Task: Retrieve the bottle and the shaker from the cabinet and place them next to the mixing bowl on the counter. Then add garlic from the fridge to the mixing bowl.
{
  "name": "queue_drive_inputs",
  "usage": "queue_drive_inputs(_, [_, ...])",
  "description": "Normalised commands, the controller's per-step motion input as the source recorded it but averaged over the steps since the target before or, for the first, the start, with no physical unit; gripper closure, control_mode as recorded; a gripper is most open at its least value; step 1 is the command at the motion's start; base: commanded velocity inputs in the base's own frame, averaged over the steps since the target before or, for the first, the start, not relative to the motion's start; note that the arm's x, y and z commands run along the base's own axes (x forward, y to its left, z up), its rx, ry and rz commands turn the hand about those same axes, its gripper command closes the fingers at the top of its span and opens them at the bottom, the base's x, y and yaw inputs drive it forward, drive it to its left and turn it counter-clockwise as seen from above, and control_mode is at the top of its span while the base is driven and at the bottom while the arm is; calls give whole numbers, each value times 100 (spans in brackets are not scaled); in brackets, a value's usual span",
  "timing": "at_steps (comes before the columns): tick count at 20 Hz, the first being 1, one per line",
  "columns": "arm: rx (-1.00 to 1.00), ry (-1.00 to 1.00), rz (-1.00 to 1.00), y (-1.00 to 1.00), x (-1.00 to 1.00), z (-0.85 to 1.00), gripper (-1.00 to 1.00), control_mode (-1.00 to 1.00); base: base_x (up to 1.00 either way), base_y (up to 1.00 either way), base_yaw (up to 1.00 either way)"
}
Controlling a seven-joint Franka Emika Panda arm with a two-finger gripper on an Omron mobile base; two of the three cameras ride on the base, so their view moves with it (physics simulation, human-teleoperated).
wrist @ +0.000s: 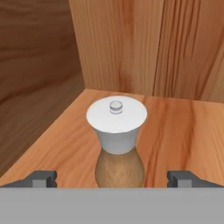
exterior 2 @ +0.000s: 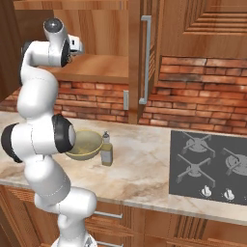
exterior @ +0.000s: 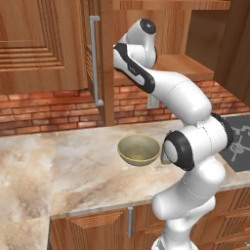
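The shaker (wrist: 116, 140), brown wood below and a pale top with a small knob, stands upright on the cabinet's wooden shelf (wrist: 175, 127) near the back corner. My gripper (wrist: 113, 179) is open, with one dark fingertip on each side of the shaker's base and not touching it. The arm reaches up into the open cabinet (exterior 2: 96, 67). On the counter (exterior 2: 140, 164), the bottle (exterior 2: 106, 150) of olive-yellow liquid stands upright just right of the mixing bowl (exterior 2: 86, 144), which also appears in the left base view (exterior: 138, 149). The garlic and the fridge are out of view.
The cabinet door (exterior: 105, 63) stands open edge-on with its long silver handle (exterior: 94, 58). A dark hob (exterior 2: 207, 164) is set into the counter to the right. A brick wall (exterior 2: 193, 96) backs the counter. A closed wall cabinet (exterior: 34, 44) hangs to the left.
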Motion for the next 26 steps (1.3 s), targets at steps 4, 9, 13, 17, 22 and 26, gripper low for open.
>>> queue_drive_inputs(4, [0,5,0,0,0,-30,-100,-100,0,0,0])
queue_drive_inputs(9, [0,3,0,0,2,-14,-100,-100,0,0,0])
queue_drive_inputs(13, [0,1,0,0,7,0,-100,-100,0,0,0])
queue_drive_inputs(17, [0,0,0,0,13,0,-100,-100,0,0,0])
queue_drive_inputs(22, [0,0,0,4,18,-4,-100,-100,0,0,0])
queue_drive_inputs(26, [0,0,0,9,17,-9,-100,-100,0,0,0])
